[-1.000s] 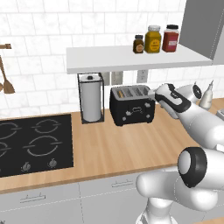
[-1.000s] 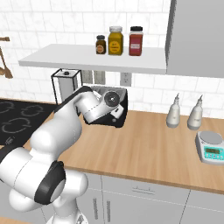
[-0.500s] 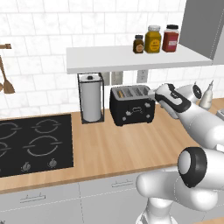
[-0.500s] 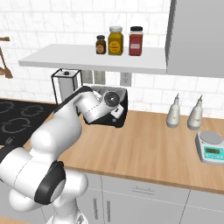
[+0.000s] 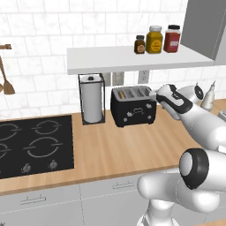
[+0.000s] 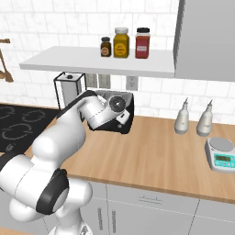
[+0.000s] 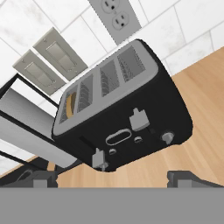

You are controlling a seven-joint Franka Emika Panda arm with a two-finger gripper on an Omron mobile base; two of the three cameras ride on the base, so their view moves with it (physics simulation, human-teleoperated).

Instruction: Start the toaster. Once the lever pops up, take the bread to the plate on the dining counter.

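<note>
1 toaster (image 7: 127, 118), 4 slots, on the bench (image 5: 123, 145).
1 tan bread (image 7: 69, 105) in end slot; pincer (image 7: 109, 177) released.

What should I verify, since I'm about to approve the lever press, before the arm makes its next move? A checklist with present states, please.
1. End effector open and empty: ok, the tips stand wide apart with nothing between them.
2. Bread loaded: ok, a tan slice sits in the end slot of the toaster.
3. Hand aimed at the toaster's front: ok, both levers face the hand view.
4. Contact with a lever: not ok, the tips are short of both.
5. Lever on the bread's side already down: cannot tell.
6. Paper towel holder out of the way: ok, it stands on the toaster's far side.
</note>
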